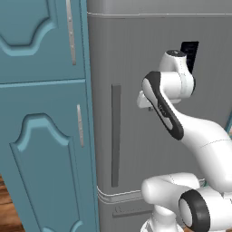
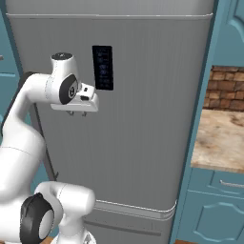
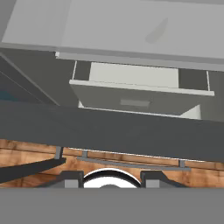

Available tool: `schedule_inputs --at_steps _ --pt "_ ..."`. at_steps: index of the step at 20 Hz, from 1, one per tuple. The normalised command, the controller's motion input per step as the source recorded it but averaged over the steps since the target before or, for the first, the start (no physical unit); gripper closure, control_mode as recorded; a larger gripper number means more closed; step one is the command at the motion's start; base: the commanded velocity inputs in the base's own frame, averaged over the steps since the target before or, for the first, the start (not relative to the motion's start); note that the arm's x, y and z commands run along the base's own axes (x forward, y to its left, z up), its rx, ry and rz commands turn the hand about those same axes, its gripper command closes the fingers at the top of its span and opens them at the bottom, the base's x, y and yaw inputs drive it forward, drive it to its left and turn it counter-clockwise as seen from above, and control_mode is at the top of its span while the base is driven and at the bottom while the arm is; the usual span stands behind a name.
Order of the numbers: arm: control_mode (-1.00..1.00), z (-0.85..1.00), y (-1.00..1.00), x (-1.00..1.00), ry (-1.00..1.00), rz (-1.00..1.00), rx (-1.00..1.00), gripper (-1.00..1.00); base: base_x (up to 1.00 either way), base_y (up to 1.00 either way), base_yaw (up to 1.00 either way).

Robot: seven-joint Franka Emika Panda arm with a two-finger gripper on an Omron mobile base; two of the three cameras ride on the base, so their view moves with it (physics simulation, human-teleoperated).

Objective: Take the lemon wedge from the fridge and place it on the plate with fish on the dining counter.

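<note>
**Robot Arm Waited at the Shut Fridge**

The big grey fridge (image 1: 158, 113) stood shut in front of the robot. Its long dark handle (image 1: 116, 135) ran up and down near the left edge of the door. A small black display panel (image 2: 103, 67) sat higher up. The gripper (image 2: 77, 113) hung close to the door, just left of the panel and pointing down. Its fingers were open, with a wide gap between them. Blue cabinets (image 1: 43, 113) stood on the left. A beige stone counter (image 2: 219, 140) showed on the right.
</note>
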Motion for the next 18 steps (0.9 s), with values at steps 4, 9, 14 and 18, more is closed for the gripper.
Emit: schedule_inputs --at_steps 4,9,14,18 --pt "-1.00 -0.05 0.01 -0.03 0.00 0.00 0.00 -1.00 0.00 0.00 0.00" --pt "-1.00 0.00 0.10 -0.07 -0.01 0.00 0.00 -1.00 0.00 0.00 0.00" --pt "-1.00 -0.09 0.96 0.00 0.00 0.00 -0.16 -1.00 0.00 0.00 0.00" --pt "-1.00 -0.08 0.49 -0.07 0.00 -0.03 -0.04 -1.00 0.00 0.00 0.00"
